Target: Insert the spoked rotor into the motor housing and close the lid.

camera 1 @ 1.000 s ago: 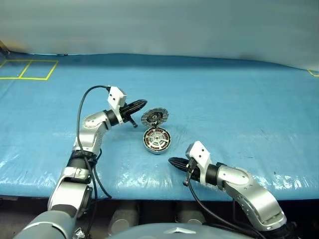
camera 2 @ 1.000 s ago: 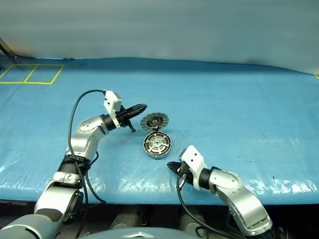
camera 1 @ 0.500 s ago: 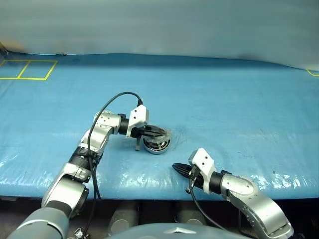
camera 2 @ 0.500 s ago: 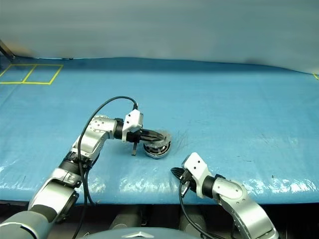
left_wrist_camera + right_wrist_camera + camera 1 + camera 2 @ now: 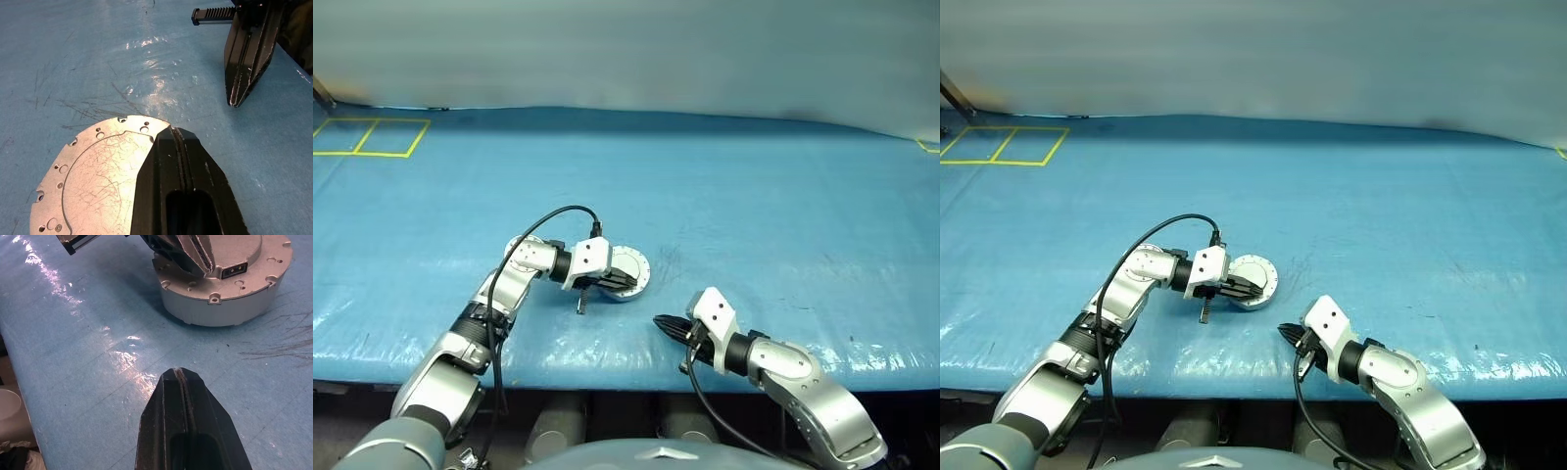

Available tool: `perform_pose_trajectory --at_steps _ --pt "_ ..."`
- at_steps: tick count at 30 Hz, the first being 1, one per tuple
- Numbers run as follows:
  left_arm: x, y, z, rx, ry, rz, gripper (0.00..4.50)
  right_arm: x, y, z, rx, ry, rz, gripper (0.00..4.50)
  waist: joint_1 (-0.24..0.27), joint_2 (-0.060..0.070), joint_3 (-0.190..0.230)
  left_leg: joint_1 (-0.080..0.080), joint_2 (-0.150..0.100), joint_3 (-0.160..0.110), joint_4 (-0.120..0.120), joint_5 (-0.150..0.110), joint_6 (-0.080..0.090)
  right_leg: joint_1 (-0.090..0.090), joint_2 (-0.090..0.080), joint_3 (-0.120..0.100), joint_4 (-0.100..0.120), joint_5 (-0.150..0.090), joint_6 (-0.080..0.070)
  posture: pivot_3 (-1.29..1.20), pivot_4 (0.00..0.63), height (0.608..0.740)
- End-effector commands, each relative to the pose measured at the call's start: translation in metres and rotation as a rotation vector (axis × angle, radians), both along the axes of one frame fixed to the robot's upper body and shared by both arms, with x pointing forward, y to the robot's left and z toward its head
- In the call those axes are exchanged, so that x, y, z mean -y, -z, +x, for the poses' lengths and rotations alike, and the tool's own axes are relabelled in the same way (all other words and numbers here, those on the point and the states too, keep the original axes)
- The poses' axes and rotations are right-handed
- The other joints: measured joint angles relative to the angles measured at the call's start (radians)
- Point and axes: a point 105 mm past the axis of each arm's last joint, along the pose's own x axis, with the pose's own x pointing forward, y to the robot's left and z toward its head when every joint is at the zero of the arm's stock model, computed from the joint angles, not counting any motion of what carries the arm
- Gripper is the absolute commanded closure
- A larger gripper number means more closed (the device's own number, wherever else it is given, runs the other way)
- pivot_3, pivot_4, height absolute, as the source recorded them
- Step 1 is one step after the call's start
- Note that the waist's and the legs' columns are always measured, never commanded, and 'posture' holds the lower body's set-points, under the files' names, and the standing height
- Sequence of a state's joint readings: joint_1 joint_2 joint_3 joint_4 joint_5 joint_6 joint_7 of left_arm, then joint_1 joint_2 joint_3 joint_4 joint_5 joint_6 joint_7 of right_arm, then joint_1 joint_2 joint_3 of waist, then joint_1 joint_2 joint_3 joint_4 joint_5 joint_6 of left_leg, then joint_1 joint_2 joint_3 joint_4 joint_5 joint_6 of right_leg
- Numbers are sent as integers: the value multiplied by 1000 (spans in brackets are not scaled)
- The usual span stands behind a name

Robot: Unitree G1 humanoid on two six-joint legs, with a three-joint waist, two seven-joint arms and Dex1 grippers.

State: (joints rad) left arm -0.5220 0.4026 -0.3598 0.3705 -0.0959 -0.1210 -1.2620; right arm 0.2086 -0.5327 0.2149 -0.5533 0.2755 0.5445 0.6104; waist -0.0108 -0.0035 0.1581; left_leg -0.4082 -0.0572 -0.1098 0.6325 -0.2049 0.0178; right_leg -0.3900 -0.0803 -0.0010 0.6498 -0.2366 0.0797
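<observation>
The motor housing (image 5: 215,308) is a silver puck on the blue table, slightly left of centre. The lid (image 5: 632,262) lies flat on top of it, plain silver face up, and hides the spoked rotor. My left gripper (image 5: 630,284) is shut, and its fingertips (image 5: 172,131) rest on the near part of the lid, reaching in from the left. My right gripper (image 5: 657,320) is shut and empty. It hovers low over the table a short way in front of the housing and points at it.
A blue tarp (image 5: 783,215) covers the table, whose front edge (image 5: 607,377) runs just in front of my right gripper. Yellow tape squares (image 5: 372,137) mark the far left corner. A black cable (image 5: 548,217) loops above my left wrist.
The lid stood open behind the housing and now lies shut on it. My left gripper came down and toward me from behind the lid onto its top. The right gripper stayed put.
</observation>
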Motion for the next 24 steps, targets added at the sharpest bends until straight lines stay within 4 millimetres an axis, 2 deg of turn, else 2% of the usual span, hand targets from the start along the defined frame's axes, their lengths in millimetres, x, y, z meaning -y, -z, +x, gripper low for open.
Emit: perform_pose_trajectory --at_steps 1,3,9,11,13,16,19,21,24 --pt "-2 -5 -6 -15 -21 -51 4500 -1 -15 6 74 4 20 4482 -1 0 0 0 0 0 0 0 0 0 0 0 0 0 0 0 150 740" --pt "-1 -23 -9 12 -32 -124 4500 -1 -22 10 94 18 42 4482 -2 0 0 -1 0 0 0 0 0 0 0 1 0 1 -1 0 150 740" --pt "-12 -54 -27 46 -102 -289 4500 -1 -52 26 210 68 90 4482 -2 1 0 -4 0 0 -1 1 -1 -3 0 1 0 4 -6 0 150 740" --pt "-22 -55 -31 31 -187 -328 4500 -6 -61 32 235 79 123 4482 -5 1 0 -4 1 0 -2 1 -1 -3 0 2 0 3 -6 0 150 740" --pt "-31 -47 -38 -19 -265 -340 4500 -11 -63 35 256 78 115 4482 -4 1 0 -3 1 0 -2 1 -1 -3 0 2 0 3 -6 0 150 740" --pt "-38 -29 -54 -68 -350 -317 4500 -19 -61 41 288 66 91 3890 -2 1 0 -3 1 1 -3 1 -1 -4 0 2 0 3 -6 0 150 740" --pt "-55 -6 -56 -75 -493 -284 4500 -29 -54 50 307 41 55 2960 1 1 0 -2 1 1 -3 1 -1 -7 0 1 -1 3 -7 0 150 740" --pt "-58 1 -59 -74 -546 -286 4500 -38 -50 54 306 5 50 2302 2 1 0 -2 1 1 -3 1 -2 -7 0 1 -1 -1 -9 0 150 740" --pt "-53 2 -67 -101 -563 -335 4500 -50 -46 56 293 -68 55 1247 2 1 0 -2 1 1 -3 2 -2 -6 0 2 -1 -1 -9 0 150 740"
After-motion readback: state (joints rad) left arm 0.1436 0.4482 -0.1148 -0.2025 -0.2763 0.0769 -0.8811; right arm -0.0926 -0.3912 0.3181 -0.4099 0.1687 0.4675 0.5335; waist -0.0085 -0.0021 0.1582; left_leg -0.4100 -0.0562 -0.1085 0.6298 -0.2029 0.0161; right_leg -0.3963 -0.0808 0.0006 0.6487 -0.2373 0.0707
